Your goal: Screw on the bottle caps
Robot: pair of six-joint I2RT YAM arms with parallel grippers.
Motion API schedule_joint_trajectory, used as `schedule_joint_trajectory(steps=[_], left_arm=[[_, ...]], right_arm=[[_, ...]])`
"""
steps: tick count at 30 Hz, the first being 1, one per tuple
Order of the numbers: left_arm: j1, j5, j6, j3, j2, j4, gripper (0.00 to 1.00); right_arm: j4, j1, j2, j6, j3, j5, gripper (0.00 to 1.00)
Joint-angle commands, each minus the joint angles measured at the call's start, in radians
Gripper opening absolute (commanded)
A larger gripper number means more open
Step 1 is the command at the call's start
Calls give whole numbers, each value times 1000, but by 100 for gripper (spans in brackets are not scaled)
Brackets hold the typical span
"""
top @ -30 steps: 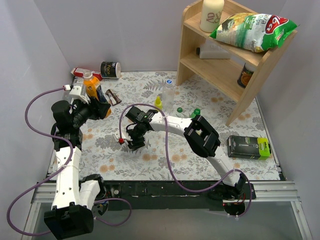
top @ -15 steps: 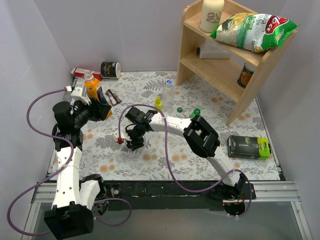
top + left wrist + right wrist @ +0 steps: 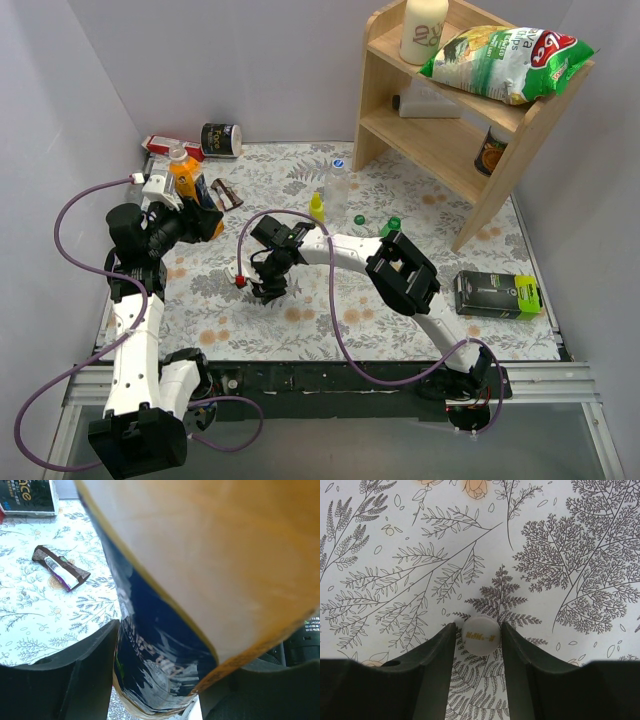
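Note:
My left gripper is shut on the lower body of the orange bottle and holds it tilted above the table's left side, its neck open at the top. The bottle fills the left wrist view. My right gripper points down at the table, open, with its fingers on either side of the white cap. The cap lies on the floral cloth, almost touching the right finger. The clear bottle wears a blue cap. A green cap lies next to the green bottle.
A slim yellow bottle stands behind the right arm. A snack bar, a tin and a red packet lie at the back left. At the right are a wooden shelf and a black-green box.
The left gripper has held the orange bottle still. The right gripper has settled a little lower and nearer, around the white cap.

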Motion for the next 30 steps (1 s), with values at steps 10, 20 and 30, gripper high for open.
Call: schedule_joint_trajectory(steps=[10,20,30], left_arm=[[-15,104,140,-24,34,53,0],[-113,228,489,50,246,17,0],[-301,385,825,-244,98,-29,0]], right_arm=[[-196,-36,-31,-22,98,42,30],[-504,-220,-413,70,224,-103,27],[-438,-296,-672,262,245,-146,31]])
